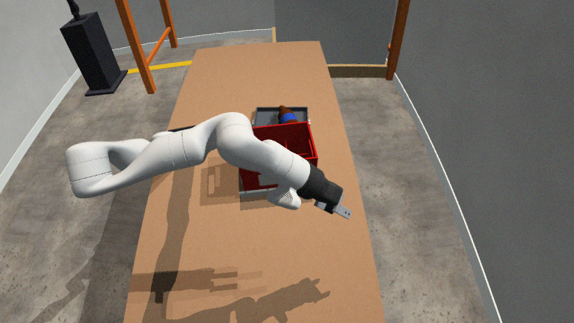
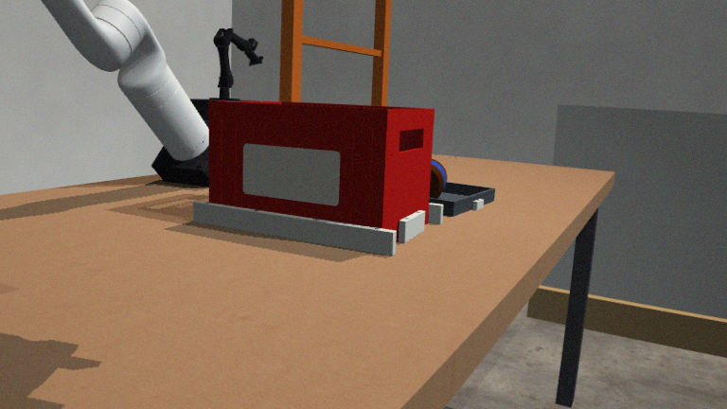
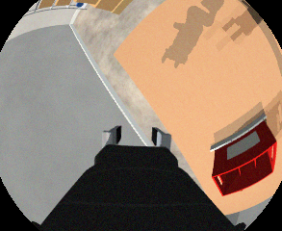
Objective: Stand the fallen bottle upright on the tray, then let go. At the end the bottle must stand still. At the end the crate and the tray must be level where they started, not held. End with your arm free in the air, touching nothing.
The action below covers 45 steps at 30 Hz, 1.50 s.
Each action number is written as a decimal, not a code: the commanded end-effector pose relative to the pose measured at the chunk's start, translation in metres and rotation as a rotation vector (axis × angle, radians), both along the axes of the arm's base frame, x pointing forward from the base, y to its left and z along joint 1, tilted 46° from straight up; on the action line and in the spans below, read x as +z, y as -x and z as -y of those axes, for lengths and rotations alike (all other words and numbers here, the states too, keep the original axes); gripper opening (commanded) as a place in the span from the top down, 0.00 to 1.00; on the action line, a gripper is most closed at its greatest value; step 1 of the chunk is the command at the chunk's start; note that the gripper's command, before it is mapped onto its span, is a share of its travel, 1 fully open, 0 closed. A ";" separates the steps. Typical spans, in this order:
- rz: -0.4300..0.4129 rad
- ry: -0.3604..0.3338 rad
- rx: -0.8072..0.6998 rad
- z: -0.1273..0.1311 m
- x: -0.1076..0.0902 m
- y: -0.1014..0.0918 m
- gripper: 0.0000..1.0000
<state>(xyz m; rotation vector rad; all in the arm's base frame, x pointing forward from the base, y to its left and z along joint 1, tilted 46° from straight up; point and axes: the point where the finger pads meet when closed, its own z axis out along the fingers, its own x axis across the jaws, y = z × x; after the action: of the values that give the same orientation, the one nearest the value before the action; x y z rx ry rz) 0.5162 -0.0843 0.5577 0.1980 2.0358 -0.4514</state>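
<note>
A brown bottle [image 1: 287,115] with a blue band lies on its side on the dark grey tray [image 1: 276,115], just behind the red crate [image 1: 288,148]. In the exterior view only the bottle's end [image 2: 437,178] shows past the crate's [image 2: 321,163] right side, over the tray [image 2: 463,198]. My gripper [image 1: 338,209] is open and empty, held high above the table in front of the crate and pointing away from the bottle. In the wrist view its fingertips point at the table's edge and floor, with the crate [image 3: 246,166] at the lower right.
Light grey stop blocks [image 2: 300,227] line the crate's base on the long wooden table. Orange rack posts [image 1: 135,27] and a large grey box [image 1: 334,10] stand beyond the far end. A black pedestal with a small arm [image 1: 88,48] stands at the left wall.
</note>
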 end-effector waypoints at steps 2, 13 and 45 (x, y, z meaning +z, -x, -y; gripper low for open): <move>0.002 0.000 0.002 -0.001 0.001 0.000 0.00; 0.002 0.000 0.002 -0.001 0.001 0.000 0.00; -0.288 0.067 0.076 -0.141 -0.133 -0.068 0.00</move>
<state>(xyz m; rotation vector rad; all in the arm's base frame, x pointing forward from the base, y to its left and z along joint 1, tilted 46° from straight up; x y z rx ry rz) 0.5685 0.0282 0.4602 0.0689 2.2418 -0.5063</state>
